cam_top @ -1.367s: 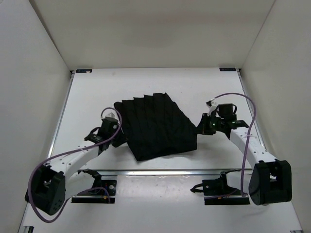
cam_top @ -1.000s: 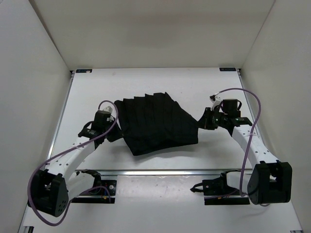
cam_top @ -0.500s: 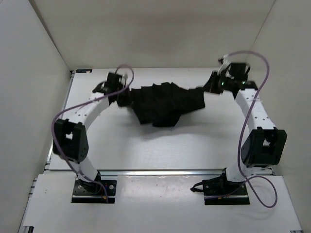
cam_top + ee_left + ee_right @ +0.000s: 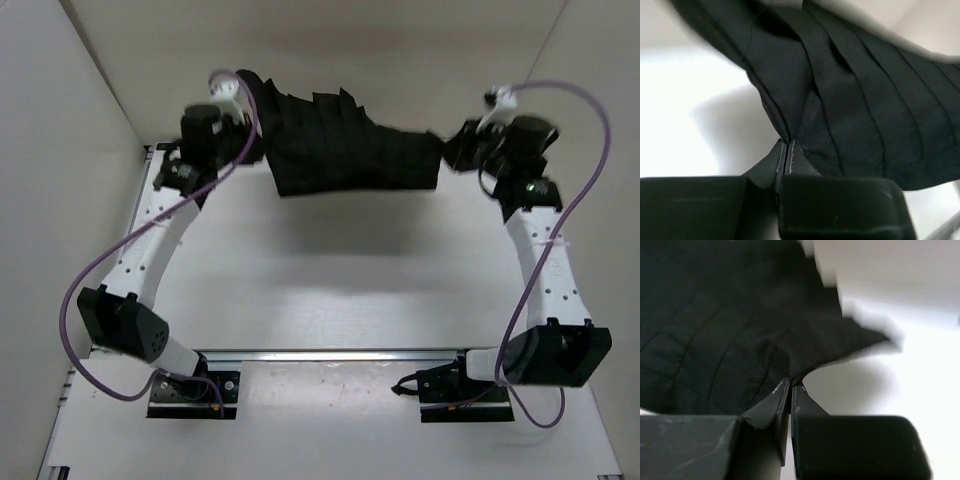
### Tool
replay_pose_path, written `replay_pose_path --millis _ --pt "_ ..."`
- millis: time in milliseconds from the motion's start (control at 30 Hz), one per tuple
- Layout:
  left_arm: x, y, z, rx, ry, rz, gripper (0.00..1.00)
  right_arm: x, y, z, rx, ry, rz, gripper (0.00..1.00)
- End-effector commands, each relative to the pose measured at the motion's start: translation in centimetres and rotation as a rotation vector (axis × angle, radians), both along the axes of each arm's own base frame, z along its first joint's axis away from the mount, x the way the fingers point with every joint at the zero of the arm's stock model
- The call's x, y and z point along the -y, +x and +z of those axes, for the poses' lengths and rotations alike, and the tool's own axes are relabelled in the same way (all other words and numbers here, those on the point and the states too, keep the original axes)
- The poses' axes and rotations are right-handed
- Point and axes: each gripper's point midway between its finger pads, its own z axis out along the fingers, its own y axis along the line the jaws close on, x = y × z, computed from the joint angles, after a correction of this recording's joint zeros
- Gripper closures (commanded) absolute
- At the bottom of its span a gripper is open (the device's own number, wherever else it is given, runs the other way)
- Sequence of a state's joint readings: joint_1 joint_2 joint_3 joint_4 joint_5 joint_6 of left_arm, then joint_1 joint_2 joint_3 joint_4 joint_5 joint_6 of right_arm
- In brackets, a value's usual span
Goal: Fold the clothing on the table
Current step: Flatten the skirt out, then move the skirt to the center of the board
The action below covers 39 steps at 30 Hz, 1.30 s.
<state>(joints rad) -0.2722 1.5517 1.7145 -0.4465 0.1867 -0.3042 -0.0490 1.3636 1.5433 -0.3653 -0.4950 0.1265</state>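
Both arms are now reaching higher and farther than before. From above, we are seeing the soft black pleated fabric garment (image 4: pixel 350 150) hanging stretched above the far end of the flat white table (image 4: pixel 330 280), between the left gripper (image 4: pixel 252 128) and right gripper (image 4: pixel 452 152). At the left wrist, fingers (image 4: pixel 771 165) are clamping its edge. At the right wrist, they are pinching its edge too.

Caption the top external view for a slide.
The left gripper and right gripper pinch opposite ends of the black pleated clothing, holding it stretched above the white table.
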Motion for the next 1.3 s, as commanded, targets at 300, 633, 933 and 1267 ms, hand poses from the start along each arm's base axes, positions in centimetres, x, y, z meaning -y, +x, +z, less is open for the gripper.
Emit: replay_pose_path --millis 300,633,933,1267 --pt "-4.4 -20.9 -31.9 -0.779 0.226 0.000 0.96 -4.3 -17.7 -31.8 -0.785 0.127 0.038 0.73" --pt "-5.3 -22.7 -32.4 -0.853 0.253 0.066 0.01 -6.0 -19.5 -31.1 -0.871 0.179 0.056 0.30" --pt "-5.4 -25.7 -32.1 -0.901 0.169 0.113 0.04 -9.1 -24.8 -34.2 -1.034 0.166 0.128 0.46" --pt "-5.2 -27.8 -35.3 -0.989 0.168 0.111 0.13 -9.8 -25.4 -35.7 -1.135 0.196 0.127 0.85"
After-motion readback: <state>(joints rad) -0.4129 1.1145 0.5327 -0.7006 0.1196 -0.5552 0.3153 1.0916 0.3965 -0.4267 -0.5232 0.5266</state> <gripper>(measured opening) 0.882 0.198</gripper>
